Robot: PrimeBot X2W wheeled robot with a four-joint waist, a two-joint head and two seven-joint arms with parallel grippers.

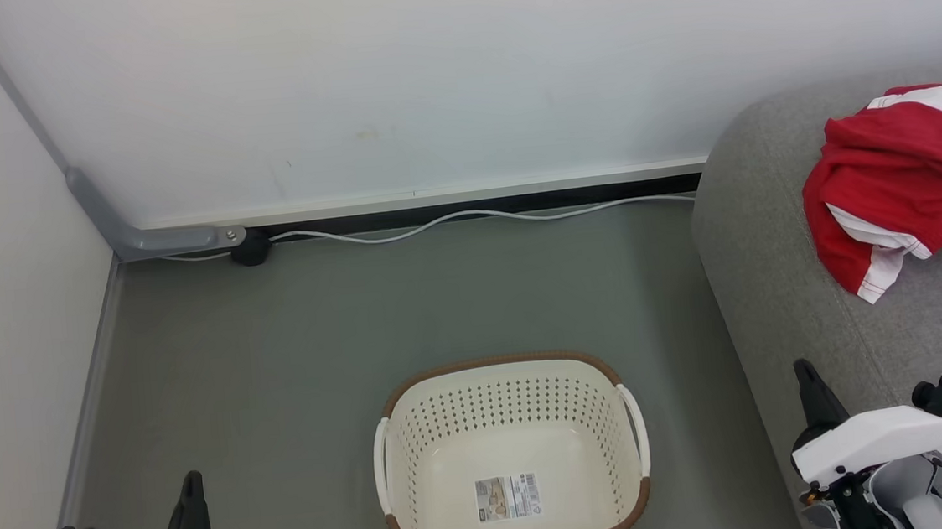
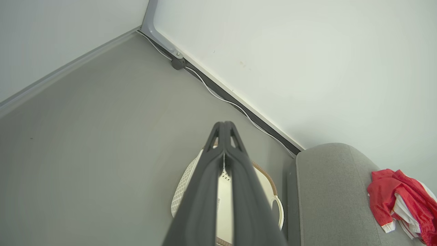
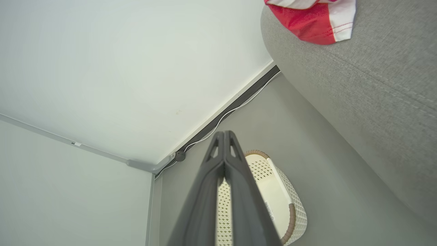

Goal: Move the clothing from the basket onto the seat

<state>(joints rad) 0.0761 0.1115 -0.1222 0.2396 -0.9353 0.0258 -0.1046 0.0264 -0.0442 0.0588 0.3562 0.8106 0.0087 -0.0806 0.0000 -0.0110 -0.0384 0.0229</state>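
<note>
A white wall [image 1: 422, 75] rises beyond the far side of the basket [image 1: 500, 363]. Grey floor [image 1: 274, 330] spreads all around the basket, which stands upright on it. The seat [image 1: 774, 274], a broad grey upholstered cushion with a rounded corner, lies to the right of the basket, with a strip of floor between them.

The basket is cream-white and perforated, with a brown woven-look rim and white side handles, and its pale floor shows in full. The clothing [image 1: 894, 189], a crumpled red heap with white panels and stripes, rests on the seat. It sits to the right of the basket and farther back, well apart from it.

The left end effector [image 1: 192, 505] hangs to the left of the basket, level with its near end. Its two dark fingers are pressed together with nothing between them. The right end effector [image 1: 813, 397] stands to the right of the basket, over the seat's edge, and its fingers are likewise closed on nothing.

A thin white cable [image 1: 451, 220] runs along the foot of the wall behind the basket, reaching a small black round fitting [image 1: 251, 250] off to the basket's far left. A paper sticker [image 1: 507, 497] lies flat on the basket's floor, near its middle.
</note>
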